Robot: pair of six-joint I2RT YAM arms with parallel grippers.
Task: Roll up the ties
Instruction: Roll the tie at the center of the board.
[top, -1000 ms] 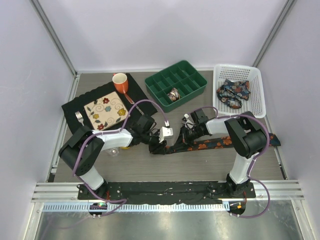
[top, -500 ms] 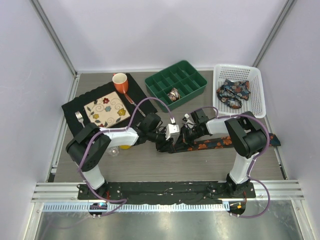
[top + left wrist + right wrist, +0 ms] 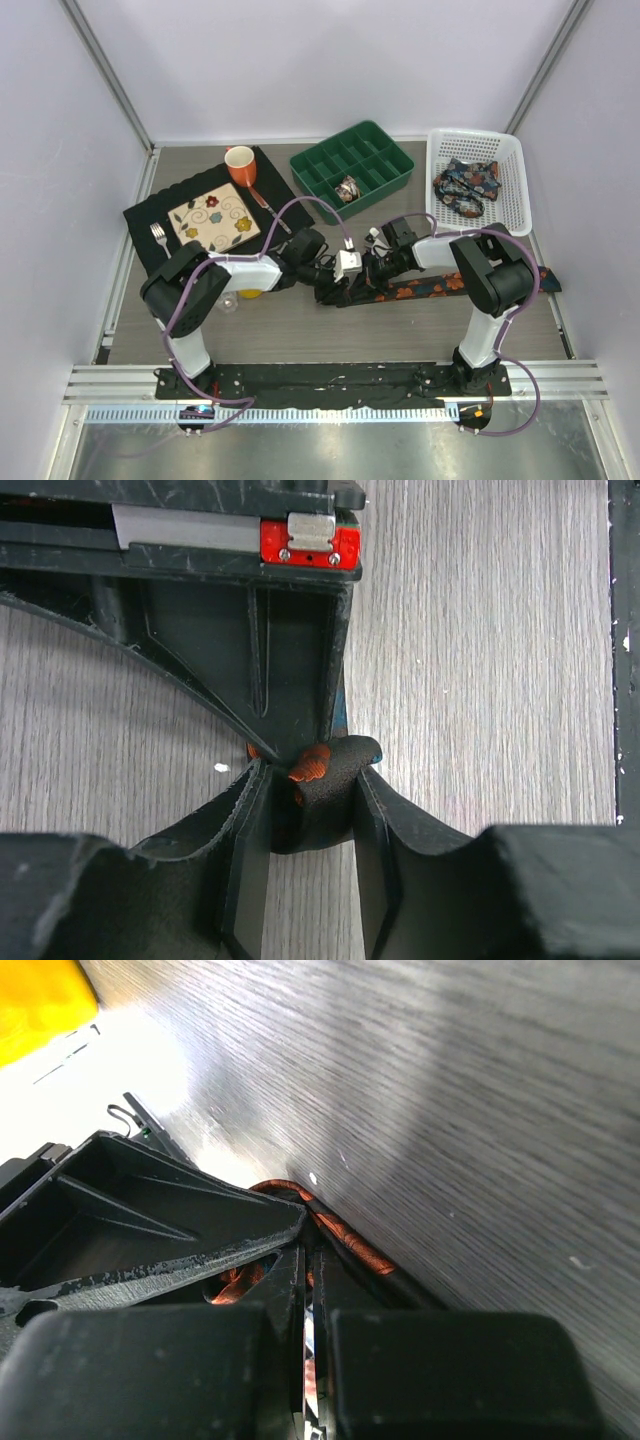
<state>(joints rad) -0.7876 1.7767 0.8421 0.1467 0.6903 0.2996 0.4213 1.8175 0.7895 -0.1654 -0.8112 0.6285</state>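
A dark tie (image 3: pixel 430 288) with orange-red flowers lies as a strip across the table, running from mid-table to the right edge. Its left end is folded into a small coil. My left gripper (image 3: pixel 330 287) is shut on this coil (image 3: pixel 335 780), which sits between its fingers (image 3: pixel 245 820). My right gripper (image 3: pixel 362 280) meets it from the right and is shut on the same tie end (image 3: pixel 350 1240); its fingers (image 3: pixel 285 1280) are nearly touching. The right gripper's finger (image 3: pixel 290 660) shows in the left wrist view just above the coil.
A white basket (image 3: pixel 515 190) at the back right holds a bundle of ties (image 3: pixel 465 185). A green compartment tray (image 3: pixel 380 145) holds one rolled tie (image 3: pixel 348 188). A black placemat (image 3: pixel 145 215) carries a flowered plate (image 3: pixel 212 220), fork (image 3: pixel 158 235) and orange mug (image 3: pixel 240 163). A yellow object (image 3: pixel 248 293) lies by the left arm.
My left gripper has moved right along the table and closed in on the tie's left end beside the right gripper. The right gripper has stayed in place.
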